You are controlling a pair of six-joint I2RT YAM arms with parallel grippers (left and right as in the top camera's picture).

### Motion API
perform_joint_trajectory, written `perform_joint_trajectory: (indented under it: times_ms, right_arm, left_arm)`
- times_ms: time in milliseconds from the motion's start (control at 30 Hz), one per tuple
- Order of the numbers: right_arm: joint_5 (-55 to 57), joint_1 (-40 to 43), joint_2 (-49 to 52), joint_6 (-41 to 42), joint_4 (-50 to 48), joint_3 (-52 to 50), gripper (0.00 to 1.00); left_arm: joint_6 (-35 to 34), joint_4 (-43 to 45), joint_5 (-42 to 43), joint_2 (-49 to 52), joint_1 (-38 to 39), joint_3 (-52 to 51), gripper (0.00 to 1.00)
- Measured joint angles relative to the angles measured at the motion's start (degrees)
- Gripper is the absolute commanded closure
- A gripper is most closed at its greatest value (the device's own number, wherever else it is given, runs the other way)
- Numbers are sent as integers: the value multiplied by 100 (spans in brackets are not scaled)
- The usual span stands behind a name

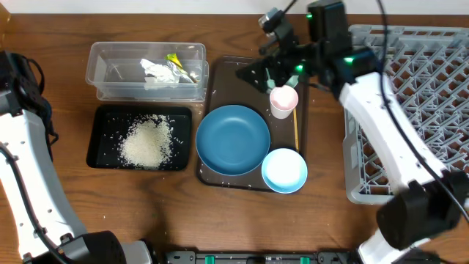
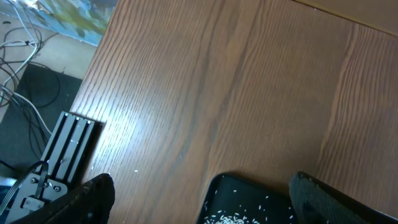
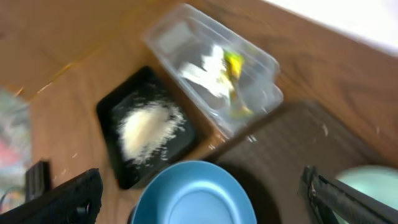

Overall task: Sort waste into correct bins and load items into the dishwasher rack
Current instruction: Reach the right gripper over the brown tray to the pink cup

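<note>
The clear tub [image 1: 146, 72] holds crumpled white paper [image 1: 156, 70] and a yellow-green wrapper [image 1: 176, 61]. The black tray [image 1: 99, 139] holds a heap of white rice [image 1: 149, 141]. On the brown serving tray [image 1: 220, 77] lie the blue plate [image 1: 233, 139], pink cup [image 1: 283, 100], light blue bowl [image 1: 284, 170] and chopstick [image 1: 296, 130]. The mint green bowl [image 3: 370, 180] is mostly hidden under my right gripper [image 1: 265, 72], which is open and empty above the tray's far end. My left gripper [image 2: 205, 202] is open and empty to the left of the black tray.
The grey dishwasher rack [image 1: 421, 110] stands at the right, with the right arm [image 1: 381, 125] reaching across its left side. The left arm [image 1: 22, 139] stands along the table's left edge. A few loose rice grains lie on the wood by the black tray.
</note>
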State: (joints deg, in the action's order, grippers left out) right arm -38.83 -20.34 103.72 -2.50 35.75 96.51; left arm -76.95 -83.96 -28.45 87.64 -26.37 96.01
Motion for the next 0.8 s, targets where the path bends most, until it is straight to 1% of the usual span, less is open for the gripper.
perform_joint_trajectory:
  times_ms: [100, 233, 467, 533, 633, 800]
  right_arm:
    - [817, -120, 291, 483, 184, 4, 1]
    - [1770, -433, 529, 791, 529, 4, 1]
    - [2730, -876, 568, 1141, 1147, 251, 1]
    - [2957, -879, 568, 1248, 1060, 409, 5]
    - [3342, -872, 568, 1504, 684, 507, 9]
    - [3952, -872, 603, 1853, 636, 509, 7]
  left_arm:
    - [0, 0, 0, 0, 0, 0, 8]
    - [0, 2, 0, 0, 0, 0, 9]
    - [0, 2, 0, 0, 0, 0, 8]
    - [0, 4, 0, 0, 0, 0, 9]
    - [0, 7, 0, 0, 0, 0, 9]
    - [0, 4, 0, 0, 0, 0, 9]
